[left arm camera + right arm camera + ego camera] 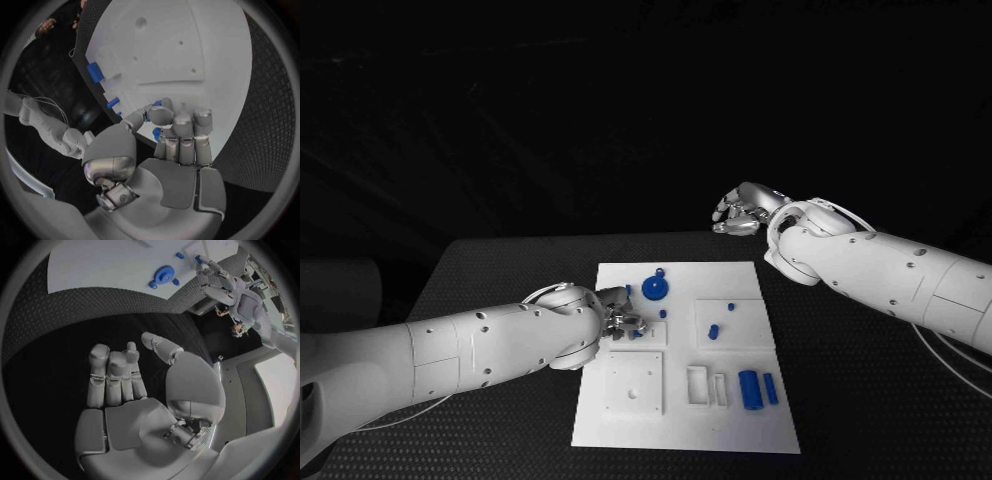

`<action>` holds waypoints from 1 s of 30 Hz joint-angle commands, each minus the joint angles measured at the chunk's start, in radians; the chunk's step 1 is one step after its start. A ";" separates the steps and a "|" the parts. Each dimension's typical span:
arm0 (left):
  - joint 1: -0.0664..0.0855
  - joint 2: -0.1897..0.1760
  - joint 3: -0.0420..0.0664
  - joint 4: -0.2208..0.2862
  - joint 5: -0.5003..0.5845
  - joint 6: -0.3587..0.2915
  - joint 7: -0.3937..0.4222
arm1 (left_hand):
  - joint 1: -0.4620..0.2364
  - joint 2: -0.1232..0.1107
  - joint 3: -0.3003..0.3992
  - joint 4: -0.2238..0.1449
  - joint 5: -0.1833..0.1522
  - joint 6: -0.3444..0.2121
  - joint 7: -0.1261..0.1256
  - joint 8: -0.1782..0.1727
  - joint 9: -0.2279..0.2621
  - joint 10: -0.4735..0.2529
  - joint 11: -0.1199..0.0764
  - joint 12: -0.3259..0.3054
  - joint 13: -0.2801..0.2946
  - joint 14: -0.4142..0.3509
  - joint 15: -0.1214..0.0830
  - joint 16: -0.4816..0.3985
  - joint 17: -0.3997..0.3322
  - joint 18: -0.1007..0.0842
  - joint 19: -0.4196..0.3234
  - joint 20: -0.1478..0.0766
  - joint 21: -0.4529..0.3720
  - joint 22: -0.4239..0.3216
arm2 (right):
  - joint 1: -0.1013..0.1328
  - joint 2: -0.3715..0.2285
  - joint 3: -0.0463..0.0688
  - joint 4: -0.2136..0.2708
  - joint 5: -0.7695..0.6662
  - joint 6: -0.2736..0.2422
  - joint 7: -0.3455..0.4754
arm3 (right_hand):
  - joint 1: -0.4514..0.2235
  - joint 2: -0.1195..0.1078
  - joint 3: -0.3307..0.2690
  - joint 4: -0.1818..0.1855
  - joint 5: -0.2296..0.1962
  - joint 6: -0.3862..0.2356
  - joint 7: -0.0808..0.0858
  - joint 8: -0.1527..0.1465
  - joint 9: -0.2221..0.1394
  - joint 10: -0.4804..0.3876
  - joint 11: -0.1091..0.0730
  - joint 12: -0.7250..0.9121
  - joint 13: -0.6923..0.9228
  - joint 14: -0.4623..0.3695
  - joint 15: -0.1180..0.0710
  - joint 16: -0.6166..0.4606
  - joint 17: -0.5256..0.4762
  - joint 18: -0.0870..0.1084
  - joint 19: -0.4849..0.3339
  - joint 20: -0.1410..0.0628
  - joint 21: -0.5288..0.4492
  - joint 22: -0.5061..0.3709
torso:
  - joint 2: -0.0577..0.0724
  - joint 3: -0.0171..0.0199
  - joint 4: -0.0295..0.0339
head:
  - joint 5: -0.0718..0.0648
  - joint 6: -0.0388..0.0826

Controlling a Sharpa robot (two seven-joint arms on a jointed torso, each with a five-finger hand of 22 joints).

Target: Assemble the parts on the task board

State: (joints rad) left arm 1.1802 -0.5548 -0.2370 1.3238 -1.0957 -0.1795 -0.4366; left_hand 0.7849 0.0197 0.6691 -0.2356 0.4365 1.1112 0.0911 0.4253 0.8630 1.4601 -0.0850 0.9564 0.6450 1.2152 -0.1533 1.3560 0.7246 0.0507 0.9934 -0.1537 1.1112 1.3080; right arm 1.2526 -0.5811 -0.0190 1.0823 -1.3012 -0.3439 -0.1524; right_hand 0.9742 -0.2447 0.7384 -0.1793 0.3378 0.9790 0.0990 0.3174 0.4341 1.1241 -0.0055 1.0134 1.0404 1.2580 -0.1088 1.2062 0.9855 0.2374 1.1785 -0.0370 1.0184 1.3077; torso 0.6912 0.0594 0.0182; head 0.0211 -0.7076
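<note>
The white task board (687, 400) lies in the middle of the black table (502, 270), its long side running away from the robot. On it sit several blue parts: a round disc-shaped part (656, 290) near the far edge, two small parts (714, 330) in a recessed area toward the right side, and a pair of longer parts (757, 388) lying side by side near the right edge, closer to the robot. A raised square plate (635, 380) with small holes takes up the near left portion of the board. The left hand (620, 318) rests over the board's left edge, between the disc and the square plate. In the left wrist view its fingers (181, 130) are curled in over the white surface, and a small blue part (156, 133) shows between the thumb and the fingers, so the hand appears to pinch it. The right hand (740, 212) hangs beyond the far right corner of the board, above the table's far edge and well apart from every part. In the right wrist view its fingers (115, 372) are gently bent and held together, the thumb standing apart, with nothing in the palm.
</note>
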 commanded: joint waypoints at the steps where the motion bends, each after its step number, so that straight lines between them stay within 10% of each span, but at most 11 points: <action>1: -0.005 0.010 -0.002 0.005 0.001 0.040 0.008 | 0.009 0.014 0.015 -0.019 0.003 0.151 -0.117 0.000 0.001 -0.052 -0.044 0.004 0.000 -0.014 -0.058 0.007 -0.001 0.021 -0.008 -0.117 0.006 0.018 | 0.000 0.003 0.001 0.000 -0.001 0.014 0.007 | -0.002 0.010 -0.005 -0.002 0.005 0.005 0.010 -0.003 0.001 -0.005 0.002 0.005 -0.001 -0.006 -0.002 -0.006 0.001 0.024 -0.004 -0.004 -0.007 0.015 | 0.000 -0.0003 0.0011 | -0.002 -0.001; 30: -0.004 0.008 -0.002 -0.001 0.012 0.020 0.013 | -0.023 -0.093 0.001 0.095 -0.186 0.149 -0.117 -0.003 0.012 -0.054 -0.043 0.019 -0.015 -0.020 -0.066 0.024 -0.030 0.028 -0.005 -0.118 0.006 0.013 | 0.000 0.004 0.000 -0.004 -0.001 0.022 0.008 | -0.005 0.009 -0.007 -0.002 0.011 0.005 0.010 -0.003 0.002 -0.006 0.002 0.006 -0.002 -0.007 -0.002 -0.006 0.001 0.024 -0.005 -0.003 -0.007 0.016 | 0.000 -0.0004 0.0008 | -0.005 0.003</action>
State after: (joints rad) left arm 1.1773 -0.5509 -0.2392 1.3180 -1.0936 -0.1742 -0.4393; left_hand 0.7643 -0.0625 0.6691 -0.1454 0.2553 1.1910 0.0385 0.4251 0.8735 1.4581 -0.0836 0.9711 0.6303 1.2167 -0.1847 1.3754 0.6951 0.0785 0.9935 -0.1536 1.1150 1.3076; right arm 1.2525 -0.5783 -0.0190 1.0783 -1.3011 -0.3341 -0.1523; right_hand 0.9743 -0.2447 0.7356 -0.1821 0.3419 0.9795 0.0985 0.3174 0.4348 1.1242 -0.0055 1.0134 1.0394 1.2581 -0.1087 1.2062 0.9851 0.2375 1.1751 -0.0375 1.0143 1.3074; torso 0.6909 0.0589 0.0193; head 0.0161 -0.7036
